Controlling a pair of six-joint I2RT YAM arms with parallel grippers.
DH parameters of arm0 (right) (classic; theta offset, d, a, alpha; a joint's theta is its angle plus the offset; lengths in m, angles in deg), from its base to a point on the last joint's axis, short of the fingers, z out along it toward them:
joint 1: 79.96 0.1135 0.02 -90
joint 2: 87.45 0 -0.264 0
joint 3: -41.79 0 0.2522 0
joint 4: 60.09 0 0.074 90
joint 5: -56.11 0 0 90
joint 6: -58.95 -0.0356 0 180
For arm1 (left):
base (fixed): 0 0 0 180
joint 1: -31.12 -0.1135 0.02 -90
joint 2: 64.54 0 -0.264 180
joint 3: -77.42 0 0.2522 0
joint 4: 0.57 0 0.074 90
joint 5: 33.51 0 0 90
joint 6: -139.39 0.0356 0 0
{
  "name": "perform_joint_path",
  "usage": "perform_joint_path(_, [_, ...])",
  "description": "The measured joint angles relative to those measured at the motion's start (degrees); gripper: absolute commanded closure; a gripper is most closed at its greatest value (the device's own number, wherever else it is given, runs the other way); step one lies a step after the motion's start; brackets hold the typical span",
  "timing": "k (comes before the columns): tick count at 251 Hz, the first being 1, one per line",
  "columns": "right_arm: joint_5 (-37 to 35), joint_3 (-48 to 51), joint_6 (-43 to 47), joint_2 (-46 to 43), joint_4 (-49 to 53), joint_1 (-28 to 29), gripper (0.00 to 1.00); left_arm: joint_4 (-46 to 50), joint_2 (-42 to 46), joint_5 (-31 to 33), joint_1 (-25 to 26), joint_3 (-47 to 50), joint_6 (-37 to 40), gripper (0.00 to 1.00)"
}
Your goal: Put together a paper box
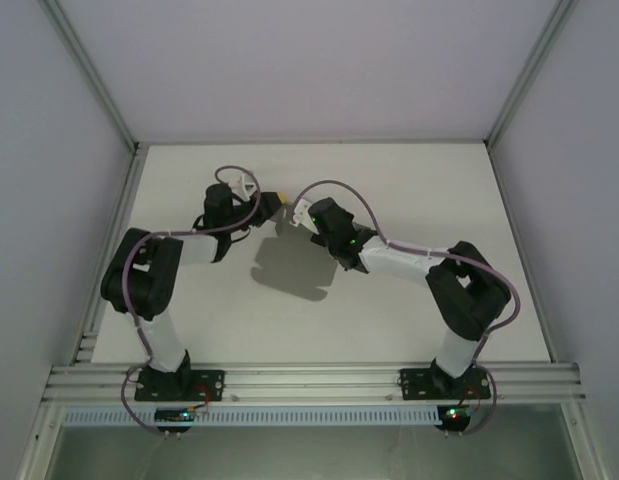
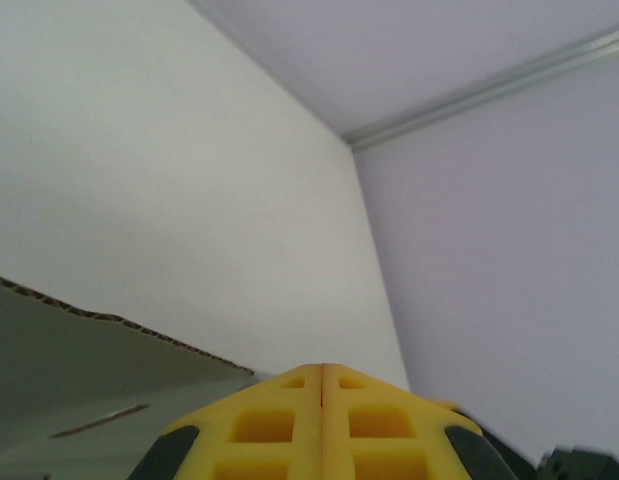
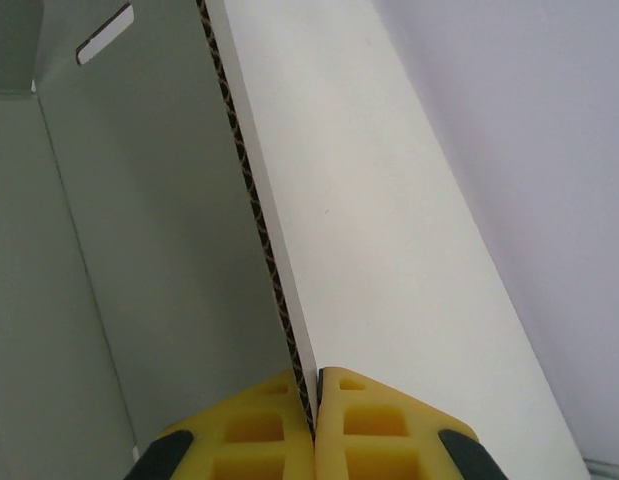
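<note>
In the right wrist view the two yellow fingers [image 3: 364,430] are cut off by the bottom of the frame. The right claw [image 3: 316,390] is seen closed, and the ribbed edge of the paper box [image 3: 169,250] is pinched in the seam between its fingers. The box is one grey cardboard sheet, held edge-on to the camera and cut off at the left and at the top. One fold line [image 3: 79,270] is counted down its face, and one narrow slot [image 3: 104,33] near its far corner.

In the left wrist view the left claw [image 2: 322,390] is likewise closed, finger against finger. The sheet lies just beside it to the left, its ribbed edge running up to the fingers. Whether that edge is caught between them cannot be told.

From above, two arms are counted, the left arm [image 1: 149,275] and the right arm [image 1: 469,290], both bolted to one rail [image 1: 309,380]. The claws are brought together over the far middle of the table [image 1: 429,190]. The sheet is hard to make out there; it is the dark grey shape between the claws and just nearer than them.
</note>
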Motion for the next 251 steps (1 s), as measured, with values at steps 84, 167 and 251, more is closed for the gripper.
perform_joint_path(84, [1.7, -0.2, -6.9, 4.1, -1.3, 0.8, 1.00, -11.9, -5.5, 25.1, 8.4, -1.0, -5.2, 0.99])
perform_joint_path(167, [6.0, -1.6, -7.1, 4.3, 0.8, 1.6, 1.00, -10.6, -3.3, 32.8, 10.9, -0.5, -3.6, 0.89])
perform_joint_path(251, [13.2, -7.6, 17.1, 0.8, 10.2, -4.7, 1.00, 15.5, 11.7, 22.4, 5.9, 1.0, 12.4, 0.00])
